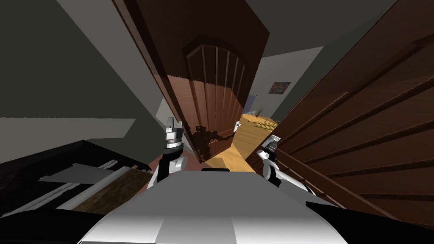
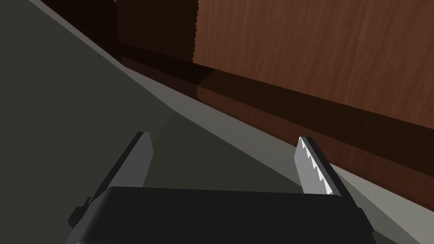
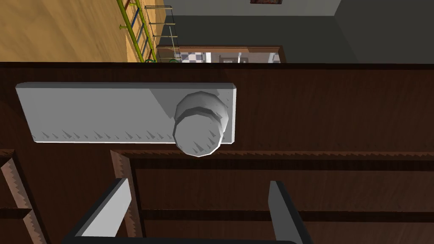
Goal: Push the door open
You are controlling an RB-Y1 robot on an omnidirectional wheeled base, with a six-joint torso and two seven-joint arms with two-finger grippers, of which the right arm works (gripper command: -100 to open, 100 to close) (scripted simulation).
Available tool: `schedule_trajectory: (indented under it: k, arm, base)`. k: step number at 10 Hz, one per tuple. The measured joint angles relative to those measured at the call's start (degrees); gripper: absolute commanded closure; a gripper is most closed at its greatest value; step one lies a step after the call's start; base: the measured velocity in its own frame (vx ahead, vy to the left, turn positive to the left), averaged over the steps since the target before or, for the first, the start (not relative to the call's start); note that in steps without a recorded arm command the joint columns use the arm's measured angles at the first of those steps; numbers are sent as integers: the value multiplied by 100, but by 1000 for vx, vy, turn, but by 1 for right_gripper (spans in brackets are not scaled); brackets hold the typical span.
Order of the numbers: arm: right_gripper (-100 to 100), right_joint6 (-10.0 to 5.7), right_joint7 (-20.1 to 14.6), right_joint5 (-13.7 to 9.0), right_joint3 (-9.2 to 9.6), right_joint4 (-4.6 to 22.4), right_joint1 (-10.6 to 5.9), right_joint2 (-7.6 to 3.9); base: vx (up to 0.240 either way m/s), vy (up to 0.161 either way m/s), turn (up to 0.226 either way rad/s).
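door (image 1: 216,93): brown, with upright slats under an arch. It stands ajar straight ahead of me.
second leaf (image 1: 364,127): dark brown and panelled, at my right, running close along the right arm.
wall (image 1: 84,63): grey, left of the door. In the left wrist view it meets a brown wooden frame (image 2: 262,106).
floor (image 1: 237,146): light wood, seen through the gap between the door and the second leaf.
left arm: the forearm is raised almost upright beside the hinge side of the door.
left gripper (image 1: 174,123): it points up at the line where wall and frame meet. Its fingers stand wide apart (image 2: 224,140), with nothing between them.
right arm: bent low beside the second leaf.
right gripper (image 1: 274,139): it faces a dark brown panelled surface (image 3: 339,110), and I cannot tell which of the two leaves this is. The fingers are spread wide (image 3: 198,182) and hold nothing.
plate (image 3: 97,112): grey and long, lying along the edge of that surface.
knob (image 3: 198,127): round and grey, at one end of the plate. It is ahead of the right fingertips, in line with the gap between them, and apart from them.
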Motion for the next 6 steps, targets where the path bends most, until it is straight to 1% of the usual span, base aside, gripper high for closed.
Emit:
schedule_trajectory:
  k: [1, 2, 3, 4, 5, 6]
  arm:
    - [-100, -42, 39, -39, -91, 40, 6, -36]
    - [-100, -16, 126, -91, -209, -69, 72, -22]
    - [-100, -21, 218, -139, -324, -102, 105, -16]
    - [-100, -10, 312, -185, -431, -218, 170, 33]
    - [-100, -58, 310, -186, -438, -107, 141, -18]
    - [100, -78, 299, -184, -433, -87, 134, -21]
  base:
    - [86, -248, 232]
    - [81, -236, 275]
    - [55, -261, 171]
    - [24, -157, 30]
    - [9, -45, 6]
    - [0, 0, 0]
